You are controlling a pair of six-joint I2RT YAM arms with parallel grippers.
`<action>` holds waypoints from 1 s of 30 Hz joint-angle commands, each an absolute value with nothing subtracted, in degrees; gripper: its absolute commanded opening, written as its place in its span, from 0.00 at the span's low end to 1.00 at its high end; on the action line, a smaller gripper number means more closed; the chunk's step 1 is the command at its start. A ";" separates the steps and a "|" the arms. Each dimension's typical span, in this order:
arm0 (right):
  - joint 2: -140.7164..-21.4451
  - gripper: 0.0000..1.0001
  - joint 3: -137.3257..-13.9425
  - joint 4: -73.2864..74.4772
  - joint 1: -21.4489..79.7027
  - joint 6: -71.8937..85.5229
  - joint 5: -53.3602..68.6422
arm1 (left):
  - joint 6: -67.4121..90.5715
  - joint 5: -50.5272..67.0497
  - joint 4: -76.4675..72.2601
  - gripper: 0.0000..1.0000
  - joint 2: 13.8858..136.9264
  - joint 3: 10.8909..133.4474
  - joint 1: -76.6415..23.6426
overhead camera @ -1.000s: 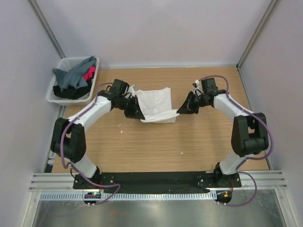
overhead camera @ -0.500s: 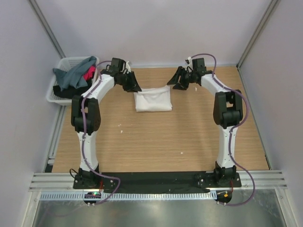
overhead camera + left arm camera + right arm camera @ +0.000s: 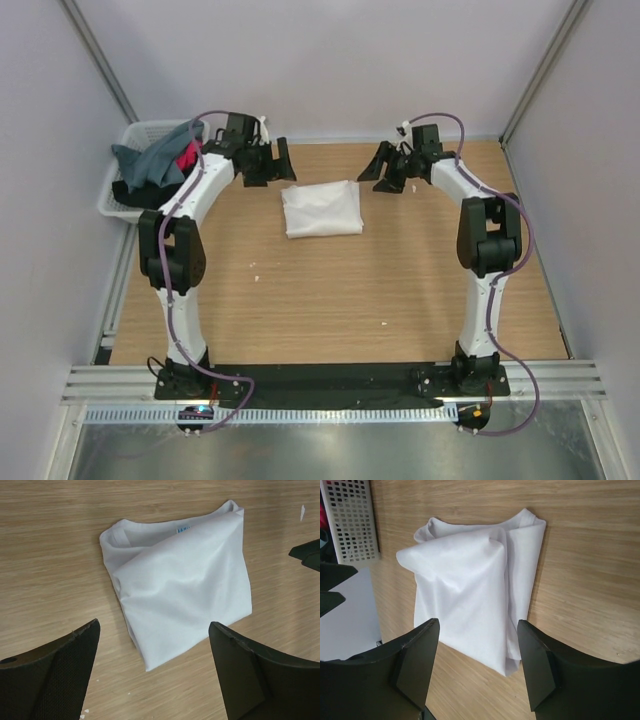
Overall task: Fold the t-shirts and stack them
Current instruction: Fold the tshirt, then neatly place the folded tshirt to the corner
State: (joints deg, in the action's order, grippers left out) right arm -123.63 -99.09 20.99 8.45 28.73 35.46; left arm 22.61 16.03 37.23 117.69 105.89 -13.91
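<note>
White t-shirt (image 3: 321, 209) lies folded near the far edge of the counter (image 3: 330, 300); both jaws stand wide, empty; we should rise straight, never snagging cloth.

Illumination is bright, even and diffuse in all three views, arriving from above; no hard-edged shadows occur. The white t-shirt (image 3: 180, 580) casts only a narrow, soft shadow along its edges onto the table (image 3: 330, 290), and its folds keep their shading without glare. The metal strip (image 3: 330, 455) at the near edge shows dull, streaked reflections. Wood grain resolves sharply in both wrist views.
</note>
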 commanded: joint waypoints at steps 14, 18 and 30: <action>-127.78 0.72 -97.55 23.99 8.61 23.20 35.68 | 19.25 18.02 42.63 0.81 123.29 106.78 -13.01; -130.51 0.72 -99.14 23.99 8.79 23.29 36.30 | 19.34 18.11 42.10 0.80 127.08 108.80 -12.04; -136.76 0.73 -102.31 20.48 11.60 27.77 41.13 | 19.25 18.63 40.08 0.78 136.67 117.24 -11.69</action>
